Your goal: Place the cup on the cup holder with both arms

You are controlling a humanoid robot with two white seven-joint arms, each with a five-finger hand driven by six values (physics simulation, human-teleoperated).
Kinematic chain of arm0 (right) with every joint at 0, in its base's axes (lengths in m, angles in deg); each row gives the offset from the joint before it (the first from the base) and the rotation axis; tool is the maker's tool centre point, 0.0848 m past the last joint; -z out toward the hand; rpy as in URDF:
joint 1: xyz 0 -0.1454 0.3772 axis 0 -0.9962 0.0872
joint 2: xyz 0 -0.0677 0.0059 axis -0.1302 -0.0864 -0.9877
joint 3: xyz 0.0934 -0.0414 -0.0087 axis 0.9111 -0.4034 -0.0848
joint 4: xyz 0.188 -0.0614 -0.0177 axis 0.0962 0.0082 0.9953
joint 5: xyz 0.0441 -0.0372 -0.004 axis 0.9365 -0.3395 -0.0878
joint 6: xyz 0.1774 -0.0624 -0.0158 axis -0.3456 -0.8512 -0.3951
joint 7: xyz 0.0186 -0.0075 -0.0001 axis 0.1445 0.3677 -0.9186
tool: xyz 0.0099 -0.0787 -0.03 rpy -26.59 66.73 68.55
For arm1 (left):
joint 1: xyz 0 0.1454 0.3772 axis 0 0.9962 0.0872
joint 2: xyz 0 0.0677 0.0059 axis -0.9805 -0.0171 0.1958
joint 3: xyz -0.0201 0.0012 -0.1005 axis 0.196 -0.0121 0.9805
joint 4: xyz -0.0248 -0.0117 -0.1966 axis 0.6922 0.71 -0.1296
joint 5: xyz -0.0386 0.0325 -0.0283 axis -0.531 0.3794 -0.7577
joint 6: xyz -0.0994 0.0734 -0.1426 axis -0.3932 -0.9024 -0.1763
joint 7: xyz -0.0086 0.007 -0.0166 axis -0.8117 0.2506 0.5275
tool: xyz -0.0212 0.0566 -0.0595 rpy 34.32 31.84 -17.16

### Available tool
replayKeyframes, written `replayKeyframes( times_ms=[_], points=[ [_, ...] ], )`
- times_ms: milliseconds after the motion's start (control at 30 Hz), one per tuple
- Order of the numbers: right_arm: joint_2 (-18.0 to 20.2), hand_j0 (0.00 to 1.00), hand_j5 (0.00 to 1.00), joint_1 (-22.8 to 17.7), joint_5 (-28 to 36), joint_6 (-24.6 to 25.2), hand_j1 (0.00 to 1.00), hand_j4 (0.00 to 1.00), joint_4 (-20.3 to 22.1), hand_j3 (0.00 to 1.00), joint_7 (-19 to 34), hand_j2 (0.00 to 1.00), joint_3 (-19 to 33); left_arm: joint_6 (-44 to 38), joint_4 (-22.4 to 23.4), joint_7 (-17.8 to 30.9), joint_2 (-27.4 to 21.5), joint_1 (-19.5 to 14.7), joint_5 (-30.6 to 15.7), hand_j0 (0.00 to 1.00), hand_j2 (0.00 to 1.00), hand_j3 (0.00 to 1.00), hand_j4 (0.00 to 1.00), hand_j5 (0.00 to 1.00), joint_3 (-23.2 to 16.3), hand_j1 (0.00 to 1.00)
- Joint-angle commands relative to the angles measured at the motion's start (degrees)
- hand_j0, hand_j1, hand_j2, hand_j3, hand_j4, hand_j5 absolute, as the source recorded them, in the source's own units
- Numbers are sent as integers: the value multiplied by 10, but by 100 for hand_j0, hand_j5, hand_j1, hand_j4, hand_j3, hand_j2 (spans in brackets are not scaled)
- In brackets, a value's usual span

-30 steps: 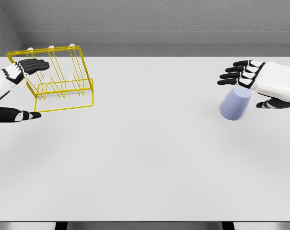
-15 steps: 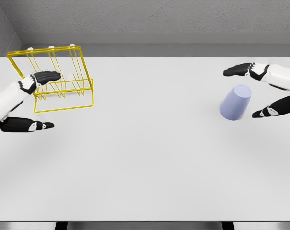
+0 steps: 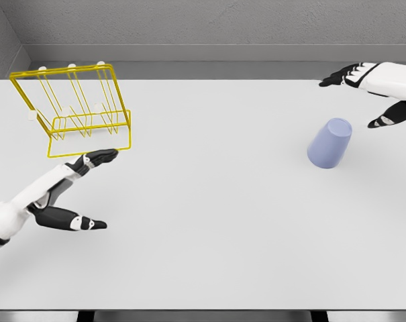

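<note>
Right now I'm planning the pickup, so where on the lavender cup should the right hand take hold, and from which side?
Grip the cup around its side wall, near the middle. It is tilted, its closed narrower end up and to the right, its wider end down on the table. The right hand hovers open up and to the right, so coming in from that side, fingers wrapping the tapered wall, looks best.

White table (image 3: 209, 228); cup (image 3: 329, 143); rack (image 3: 78, 111)

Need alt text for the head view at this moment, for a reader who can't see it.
A pale blue cup sits untouched at the right of a white table, with a yellow wire cup holder at far left. The open left hand hovers just below the holder; the open right hand is beyond the cup.
</note>
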Motion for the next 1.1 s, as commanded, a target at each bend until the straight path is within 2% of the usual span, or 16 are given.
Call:
replayKeyframes(
  times_ms=[0, 33, 167, 200, 300, 400, 500, 633, 767, 1067],
  points=[
    [0, 100, 100, 1, -27, 2, 100, 100, -33, 100, 1, 100, 6, 0, 0, 5, -2, 0, -61, 100, 100, 100, 100, 100, -9, 100],
    [-6, 100, 100, 0, -38, 2, 100, 100, -48, 100, 1, 100, 6, -18, 0, 5, -1, 0, -69, 100, 100, 100, 100, 100, -9, 100],
    [-7, 100, 100, -7, -45, 2, 100, 100, -43, 100, 1, 100, -2, -96, 0, 22, 6, -1, -103, 100, 100, 100, 100, 100, -9, 100],
    [-19, 100, 100, -13, -56, 2, 100, 100, -42, 100, 1, 100, -3, -114, 0, 24, 14, -1, -106, 100, 100, 100, 100, 100, -9, 100],
    [-24, 100, 100, -17, -63, 2, 100, 100, 3, 100, 2, 100, -10, -117, 0, 26, 23, -2, -102, 100, 100, 100, 100, 100, -26, 100],
    [-30, 100, 100, -21, -76, 2, 100, 100, 13, 100, 2, 100, -15, -118, 1, 26, 24, -2, -95, 100, 100, 100, 100, 100, -27, 100],
    [-31, 100, 100, -25, -93, 2, 100, 100, 14, 100, 2, 100, -16, -153, 4, 26, 31, -3, -99, 100, 100, 100, 100, 100, -31, 100],
    [-47, 100, 100, -25, -118, 2, 100, 100, 6, 100, 1, 100, -17, -176, 12, 26, 42, -3, -103, 100, 100, 100, 100, 100, -30, 100],
    [-49, 100, 100, -24, -128, 2, 100, 100, -16, 100, 1, 100, -27, -176, 15, 26, 42, -5, -105, 100, 100, 100, 100, 100, -26, 100],
    [-78, 100, 100, -18, -151, 2, 100, 100, -61, 100, 0, 100, -31, -176, 23, 26, 43, -5, -106, 100, 100, 100, 100, 100, -24, 100]
  ],
)
